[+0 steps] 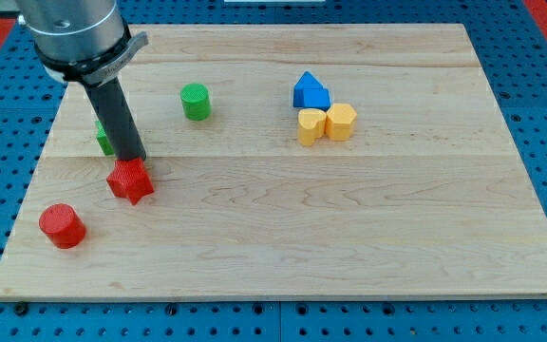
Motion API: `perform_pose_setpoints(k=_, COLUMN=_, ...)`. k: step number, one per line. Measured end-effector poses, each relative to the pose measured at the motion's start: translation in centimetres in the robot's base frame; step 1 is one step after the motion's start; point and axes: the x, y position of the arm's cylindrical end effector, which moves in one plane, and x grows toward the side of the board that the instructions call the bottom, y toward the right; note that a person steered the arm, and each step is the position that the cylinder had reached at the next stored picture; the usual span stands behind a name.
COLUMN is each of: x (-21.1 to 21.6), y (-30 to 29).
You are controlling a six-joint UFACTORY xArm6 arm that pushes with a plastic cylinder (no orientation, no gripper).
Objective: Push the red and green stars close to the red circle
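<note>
The red star (130,181) lies on the wooden board at the view's left. The red circle (62,226) sits below and left of it, near the board's lower left corner. A green block (103,139), mostly hidden behind my rod, sits just above the red star; its shape cannot be made out. My tip (132,159) rests at the red star's top edge, touching or nearly touching it, right beside the green block.
A green circle (196,102) stands at the upper middle left. Two blue blocks (310,92) and two yellow blocks (311,126) (341,122) cluster at the upper middle right. The wooden board (349,237) lies on a blue pegboard.
</note>
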Motion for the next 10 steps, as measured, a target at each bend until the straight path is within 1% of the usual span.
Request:
perform_pose_setpoints(k=1, x=0.1, y=0.0)
perform_pose_setpoints(k=2, x=0.6, y=1.2)
perform_pose_setpoints(k=3, x=0.6, y=5.0)
perform_pose_setpoints(k=4, x=2.6, y=7.5)
perform_pose_setpoints(k=5, x=4.5, y=7.3)
perform_pose_setpoints(k=6, x=4.5, y=5.2)
perform_pose_setpoints(k=7, x=4.5, y=-0.6)
perform_pose_setpoints(k=8, x=4.5, y=-3.4)
perform_pose_setpoints(k=10, x=3.7, y=-1.2)
